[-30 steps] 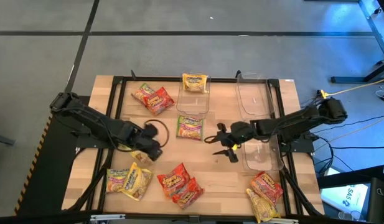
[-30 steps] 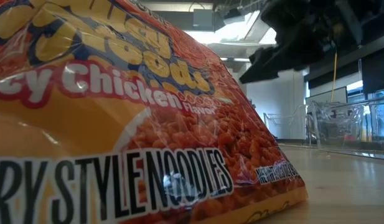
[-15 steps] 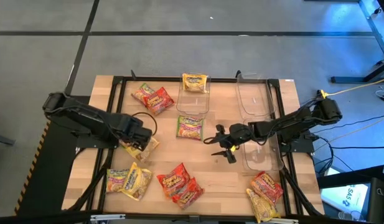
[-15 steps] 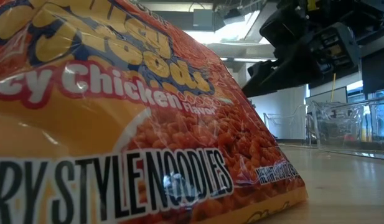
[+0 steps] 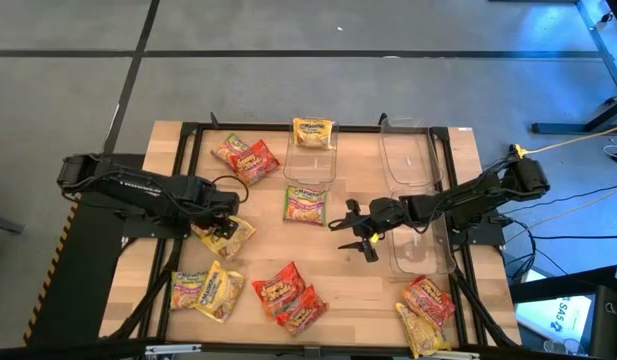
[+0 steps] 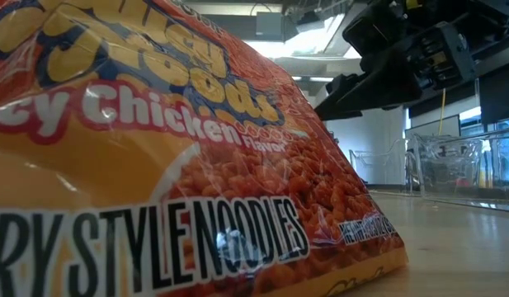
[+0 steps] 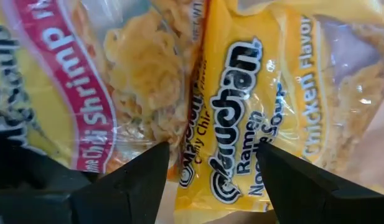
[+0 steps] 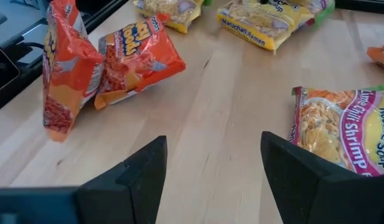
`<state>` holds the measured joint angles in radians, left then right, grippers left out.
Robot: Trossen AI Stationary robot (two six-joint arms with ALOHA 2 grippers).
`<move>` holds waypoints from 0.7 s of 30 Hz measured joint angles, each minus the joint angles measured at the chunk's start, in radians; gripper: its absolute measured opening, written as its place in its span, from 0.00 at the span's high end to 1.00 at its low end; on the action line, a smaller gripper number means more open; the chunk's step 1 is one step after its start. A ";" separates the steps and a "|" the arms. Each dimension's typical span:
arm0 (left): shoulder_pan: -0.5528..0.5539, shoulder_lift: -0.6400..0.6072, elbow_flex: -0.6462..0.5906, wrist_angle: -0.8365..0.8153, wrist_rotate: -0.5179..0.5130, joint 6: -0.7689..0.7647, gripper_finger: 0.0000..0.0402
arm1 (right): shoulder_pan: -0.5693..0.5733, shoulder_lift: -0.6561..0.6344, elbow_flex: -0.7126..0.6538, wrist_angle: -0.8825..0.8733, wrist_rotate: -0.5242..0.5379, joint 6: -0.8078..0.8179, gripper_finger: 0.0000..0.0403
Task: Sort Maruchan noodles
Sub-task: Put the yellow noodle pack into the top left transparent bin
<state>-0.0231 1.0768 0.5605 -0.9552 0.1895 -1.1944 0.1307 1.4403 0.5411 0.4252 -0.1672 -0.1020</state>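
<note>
Left gripper (image 5: 226,226) stands with its fingers apart, low over a yellow chicken packet (image 5: 231,235) on the left part of the counter (image 5: 338,270), holding nothing. Right gripper (image 5: 354,234) is also open and empty, hovering near the counter's middle beside a green shrimp packet (image 5: 304,204). Other Maruchan noodles (image 5: 288,294) lie scattered about; one yellow packet (image 5: 313,132) lies in a clear bin (image 5: 310,165).
</note>
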 joint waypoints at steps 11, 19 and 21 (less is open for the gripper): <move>-0.004 0.001 -0.023 0.166 0.059 0.054 0.40 | 0.000 0.000 0.000 0.002 0.002 -0.007 0.43; -0.001 0.003 -0.046 0.228 0.023 0.073 0.40 | 0.000 0.007 0.001 -0.001 0.003 -0.008 0.43; -0.003 0.003 -0.071 0.259 0.019 0.071 0.40 | 0.000 0.016 0.002 0.002 0.003 -0.008 0.43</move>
<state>-0.0257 1.0794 0.4892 -0.6960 0.2082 -1.1234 0.1307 1.4562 0.5430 0.4270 -0.1646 -0.1097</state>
